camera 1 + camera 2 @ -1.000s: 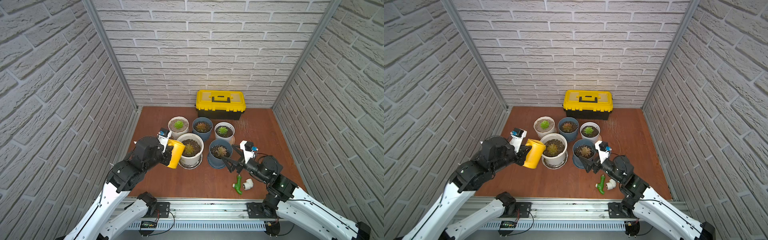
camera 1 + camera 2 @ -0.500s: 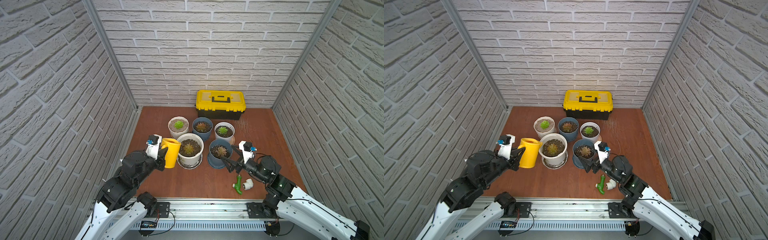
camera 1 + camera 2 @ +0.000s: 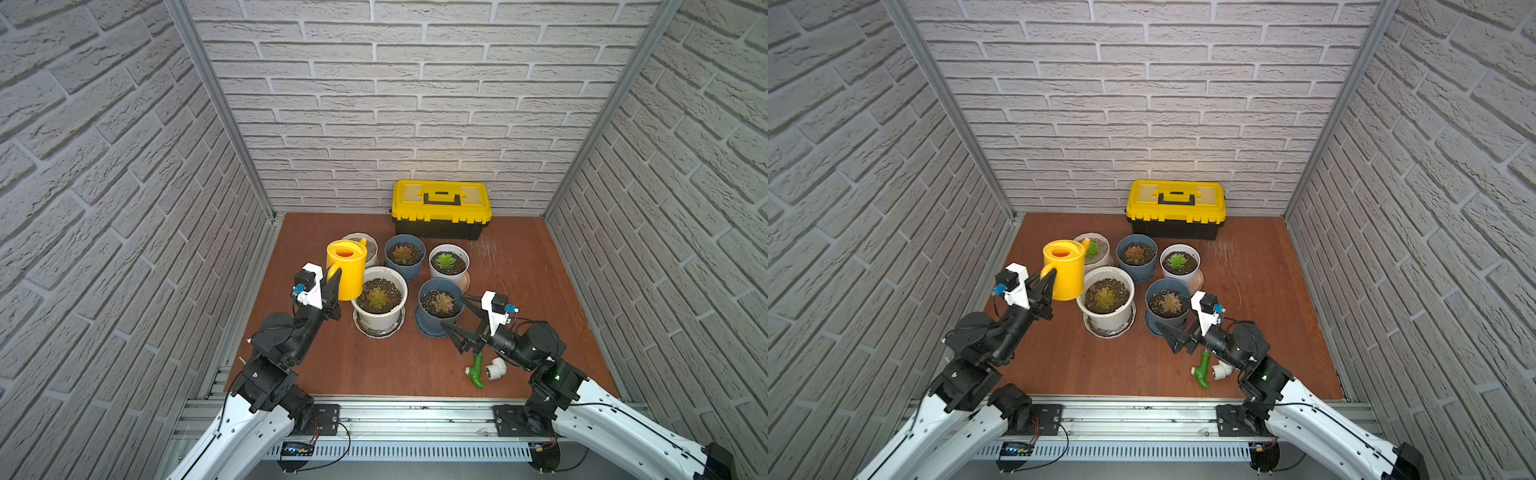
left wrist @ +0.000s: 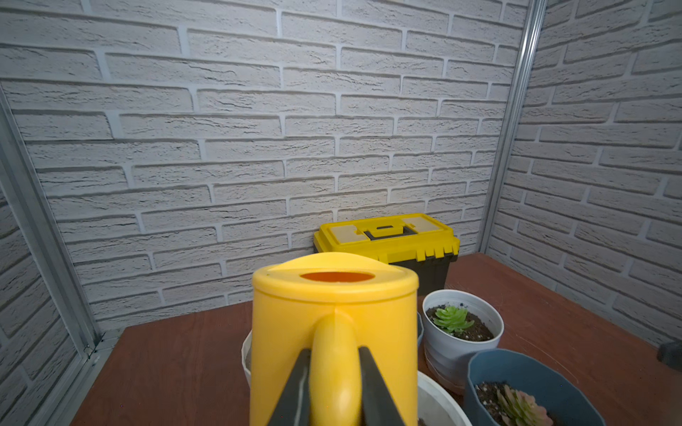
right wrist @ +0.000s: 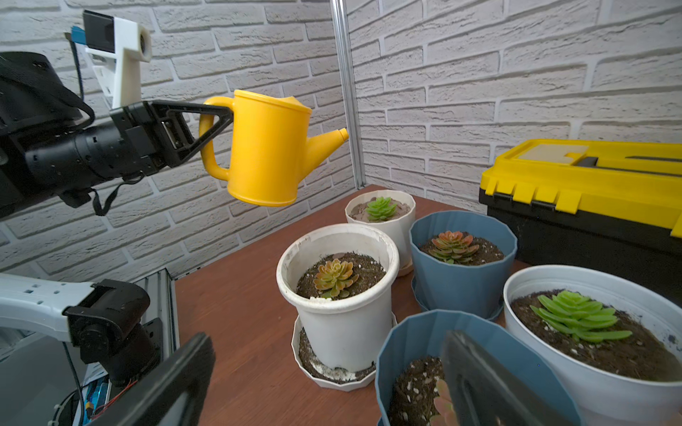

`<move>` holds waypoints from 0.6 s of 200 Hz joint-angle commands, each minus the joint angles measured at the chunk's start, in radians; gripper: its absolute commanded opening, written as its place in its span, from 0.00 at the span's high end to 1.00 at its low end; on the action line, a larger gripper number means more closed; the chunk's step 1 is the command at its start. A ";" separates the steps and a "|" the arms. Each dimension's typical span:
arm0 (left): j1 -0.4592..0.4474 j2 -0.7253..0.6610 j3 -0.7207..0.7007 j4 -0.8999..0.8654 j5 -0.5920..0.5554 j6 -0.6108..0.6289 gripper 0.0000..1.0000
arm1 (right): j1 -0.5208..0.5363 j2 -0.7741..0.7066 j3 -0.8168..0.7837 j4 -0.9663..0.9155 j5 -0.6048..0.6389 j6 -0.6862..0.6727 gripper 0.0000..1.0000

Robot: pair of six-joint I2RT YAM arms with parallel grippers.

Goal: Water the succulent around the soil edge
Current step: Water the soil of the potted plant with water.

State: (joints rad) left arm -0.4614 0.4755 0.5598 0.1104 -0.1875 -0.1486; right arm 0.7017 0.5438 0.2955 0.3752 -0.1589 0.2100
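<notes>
My left gripper (image 3: 334, 276) is shut on the handle of a yellow watering can (image 3: 345, 270), which hangs upright above the table with its spout toward the back. Just right of the can stands a white pot on a saucer (image 3: 379, 318) holding a yellow-green succulent (image 3: 377, 297) in dark soil. The can (image 5: 267, 147) is higher than that pot (image 5: 339, 295). My right gripper (image 3: 454, 311) stands open at the front blue pot (image 3: 428, 322). One of its fingers (image 5: 479, 380) is at that pot's rim and the other outside the rim.
Three more potted succulents stand behind: a white pot (image 3: 372, 247) partly behind the can, a blue pot (image 3: 404, 253), a white pot (image 3: 449, 262). A yellow-and-black toolbox (image 3: 441, 208) sits at the back wall. Green and white pipe fittings (image 3: 484, 370) lie front right.
The watering can has come from tilted beside the white pot to upright, and has moved up and toward the back. The left gripper has risen. The right arm stays put.
</notes>
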 commanded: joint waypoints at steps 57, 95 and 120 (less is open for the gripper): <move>0.210 0.288 0.317 -0.159 0.147 0.049 1.00 | -0.004 0.105 0.104 0.012 0.151 0.053 0.00; 0.372 0.427 0.431 -0.298 0.353 0.090 1.00 | -0.004 0.102 0.148 -0.064 0.151 0.031 0.00; 0.427 0.504 0.465 -0.327 0.460 0.095 1.00 | -0.003 0.081 0.126 -0.062 0.157 0.014 0.00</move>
State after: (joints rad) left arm -0.0731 0.9321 0.9802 -0.1783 0.1093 -0.0788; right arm 0.7017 0.6456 0.4217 0.3157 -0.0189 0.2466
